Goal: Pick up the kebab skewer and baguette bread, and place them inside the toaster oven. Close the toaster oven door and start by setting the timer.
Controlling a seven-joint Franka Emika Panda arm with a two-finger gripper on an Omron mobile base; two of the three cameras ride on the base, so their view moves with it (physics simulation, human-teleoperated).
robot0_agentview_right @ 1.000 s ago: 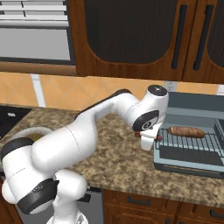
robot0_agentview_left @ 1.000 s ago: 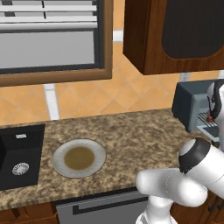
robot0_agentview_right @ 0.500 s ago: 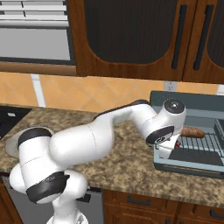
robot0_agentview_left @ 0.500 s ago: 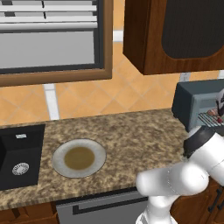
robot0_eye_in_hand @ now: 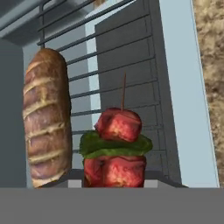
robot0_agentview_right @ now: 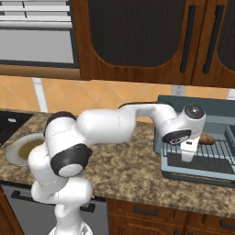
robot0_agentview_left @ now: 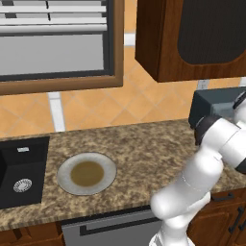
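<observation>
The toaster oven point(robot0_agentview_right: 193, 104) stands at the counter's right end, its door point(robot0_agentview_right: 202, 175) folded down flat in front. The baguette bread point(robot0_agentview_right: 207, 139) lies on the wire rack point(robot0_agentview_right: 206, 152) inside; in the hand view the tan loaf point(robot0_eye_in_hand: 47, 118) sits left of centre on the rack bars point(robot0_eye_in_hand: 131, 65). My gripper point(robot0_agentview_right: 187, 153) hangs over the rack's front, just left of the loaf. It is shut on the kebab skewer point(robot0_eye_in_hand: 117, 146), whose red chunks and green leaf stick out over the rack with the thin stick tip pointing away. The oven's blue-grey box point(robot0_agentview_left: 216, 106) shows behind my arm.
A round plate point(robot0_agentview_left: 86, 173) with a brown centre lies bare on the granite counter point(robot0_agentview_left: 144, 149) at the left. A black sink point(robot0_agentview_left: 21, 170) sits beyond it. Dark wooden wall cabinets point(robot0_agentview_right: 137, 41) hang above the oven.
My arm has swung right, carrying the skewer from beside the oven's left edge to over the rack next to the baguette. The plate and the oven have stayed put.
</observation>
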